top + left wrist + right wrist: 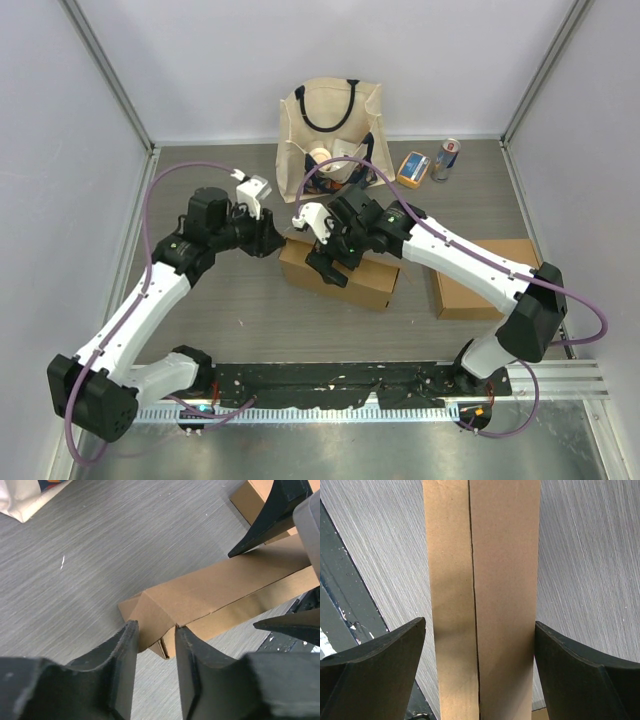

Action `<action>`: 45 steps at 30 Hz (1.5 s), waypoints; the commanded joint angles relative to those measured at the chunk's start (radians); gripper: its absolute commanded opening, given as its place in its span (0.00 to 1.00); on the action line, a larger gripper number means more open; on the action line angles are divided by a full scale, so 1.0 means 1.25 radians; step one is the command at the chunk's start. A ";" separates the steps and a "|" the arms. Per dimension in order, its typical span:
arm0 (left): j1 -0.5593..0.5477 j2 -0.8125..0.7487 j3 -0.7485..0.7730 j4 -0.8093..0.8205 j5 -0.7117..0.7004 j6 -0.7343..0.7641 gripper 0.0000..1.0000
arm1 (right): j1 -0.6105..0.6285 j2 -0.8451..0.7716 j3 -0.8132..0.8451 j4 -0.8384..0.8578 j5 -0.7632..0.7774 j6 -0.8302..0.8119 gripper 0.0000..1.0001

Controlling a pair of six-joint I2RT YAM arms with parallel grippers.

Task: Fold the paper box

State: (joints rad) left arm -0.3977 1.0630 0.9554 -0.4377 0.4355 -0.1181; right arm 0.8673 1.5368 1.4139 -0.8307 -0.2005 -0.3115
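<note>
A long brown paper box point(345, 272) lies on the grey table in the middle of the top view, its lid meeting the front wall along a seam point(472, 600). My left gripper point(272, 240) is at the box's left end. In the left wrist view this gripper point(156, 626) is open with a narrow gap, its tips right at the folded end flap point(155, 607); table shows between the fingers. My right gripper point(330, 262) hovers over the box top. Its fingers point(380, 665) are spread wide open on either side of the box point(505, 580).
A canvas tote bag point(330, 130) stands behind the box, with a small orange carton point(412, 168) and a drink can point(446, 158) to its right. Another cardboard box point(485, 280) lies under the right arm. A black rail point(400, 385) runs along the near edge.
</note>
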 commanded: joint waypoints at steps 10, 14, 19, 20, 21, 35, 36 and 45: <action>-0.067 0.082 0.238 -0.206 -0.077 -0.016 0.00 | 0.008 0.014 0.021 0.032 0.118 -0.010 0.91; -0.066 0.114 0.308 -0.298 -0.072 -0.038 0.00 | 0.007 0.008 0.010 0.037 0.104 -0.020 0.90; -0.066 0.161 0.345 -0.385 -0.056 -0.083 0.00 | 0.008 0.014 0.005 0.030 0.104 -0.032 0.90; -0.066 0.163 0.343 -0.389 -0.056 -0.090 0.00 | 0.008 0.016 0.008 0.030 0.105 -0.033 0.90; -0.066 0.163 0.328 -0.385 -0.068 -0.098 0.00 | 0.008 0.016 0.009 0.030 0.103 -0.033 0.90; -0.066 -0.140 0.008 -0.033 -0.258 -0.149 0.50 | 0.009 0.021 0.022 0.020 0.067 -0.036 0.89; -0.066 -0.141 0.003 -0.029 -0.253 -0.141 0.50 | 0.008 0.020 0.022 0.021 0.066 -0.037 0.89; -0.066 -0.130 0.009 -0.041 -0.141 -0.033 0.49 | 0.008 0.015 0.024 0.033 0.065 -0.037 0.89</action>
State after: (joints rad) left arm -0.4778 0.9039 0.9642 -0.5228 0.2207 -0.2405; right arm 0.8757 1.5700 1.4155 -0.8227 -0.1108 -0.3496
